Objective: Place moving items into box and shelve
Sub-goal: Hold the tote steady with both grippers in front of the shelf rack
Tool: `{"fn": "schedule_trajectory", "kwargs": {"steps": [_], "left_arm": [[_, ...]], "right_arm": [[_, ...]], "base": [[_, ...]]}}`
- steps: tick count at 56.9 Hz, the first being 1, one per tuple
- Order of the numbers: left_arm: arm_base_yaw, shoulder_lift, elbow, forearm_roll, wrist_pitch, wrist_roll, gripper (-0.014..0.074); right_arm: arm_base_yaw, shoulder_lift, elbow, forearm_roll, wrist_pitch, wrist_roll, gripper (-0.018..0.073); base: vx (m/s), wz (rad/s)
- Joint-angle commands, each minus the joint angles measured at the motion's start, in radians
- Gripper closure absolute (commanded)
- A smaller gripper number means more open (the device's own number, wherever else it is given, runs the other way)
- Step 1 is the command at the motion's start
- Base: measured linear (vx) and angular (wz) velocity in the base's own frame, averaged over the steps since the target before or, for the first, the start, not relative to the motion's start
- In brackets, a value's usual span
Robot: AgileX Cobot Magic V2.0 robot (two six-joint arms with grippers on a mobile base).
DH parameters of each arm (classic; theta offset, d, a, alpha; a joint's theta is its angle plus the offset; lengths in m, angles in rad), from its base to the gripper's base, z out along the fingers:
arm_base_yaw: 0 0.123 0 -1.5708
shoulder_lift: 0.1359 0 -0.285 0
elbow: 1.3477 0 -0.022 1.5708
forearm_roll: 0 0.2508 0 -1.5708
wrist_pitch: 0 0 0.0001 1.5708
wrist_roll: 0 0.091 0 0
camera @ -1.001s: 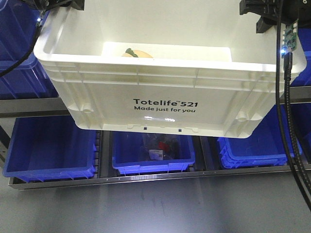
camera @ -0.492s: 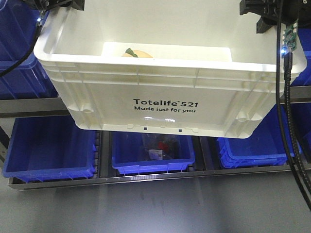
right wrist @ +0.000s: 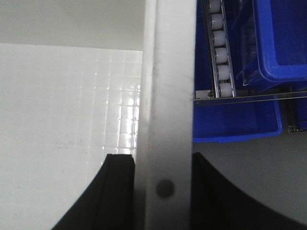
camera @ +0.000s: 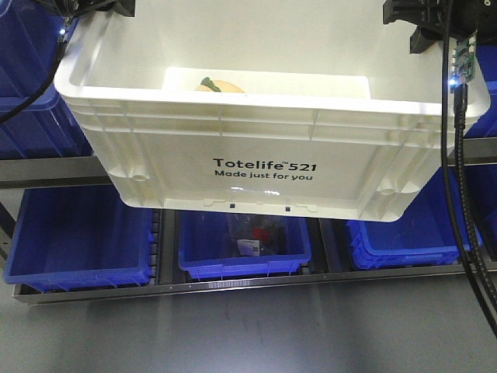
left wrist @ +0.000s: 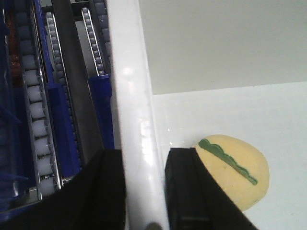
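The left tool (left wrist: pixel 144 165) and right tool (right wrist: pixel 163 165) each clamp a side rim of the white crate (camera: pixel 264 148), held up before the shelf (camera: pixel 233 284) of blue bins (camera: pixel 78 241). 1 beige lump (left wrist: pixel 237 170) lies inside; no other shows. Packing looks about done; shelving the crate is left.

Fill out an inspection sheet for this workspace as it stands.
Surface: no table seen; grey floor under the rack.
Job's things: white crate held up in front of the rack; one beige lump with a green stem on its bottom; no second lump seen.
Clutter: small packets in the middle blue bin.
Grippers: left gripper and right gripper each clamp a side wall of the crate, one finger inside, one outside.
Cables: black cable hangs across the crate's right corner.
Surroundings: blue bins on a metal rack with roller tracks.
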Motion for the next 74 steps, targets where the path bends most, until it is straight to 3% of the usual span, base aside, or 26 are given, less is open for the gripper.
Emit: {"fn": "schedule_trajectory", "kwargs": {"steps": [1, 60, 74], "left_arm": [[0.020, -0.070, -0.038, 0.095, -0.129, 0.010, 0.0597], [0.020, -0.070, -0.038, 0.094, -0.177, 0.010, 0.0597], [0.020, -0.070, -0.038, 0.095, -0.233, 0.010, 0.0597]], "right_arm": [[-0.023, -0.052, -0.039, -0.146, -0.061, -0.009, 0.0564], [-0.023, -0.052, -0.039, -0.155, -0.054, -0.017, 0.0563], [-0.023, -0.052, -0.039, -0.237, -0.054, -0.017, 0.0561]], "base": [[0.00, 0.00], [0.00, 0.00], [0.00, 0.00]]}}
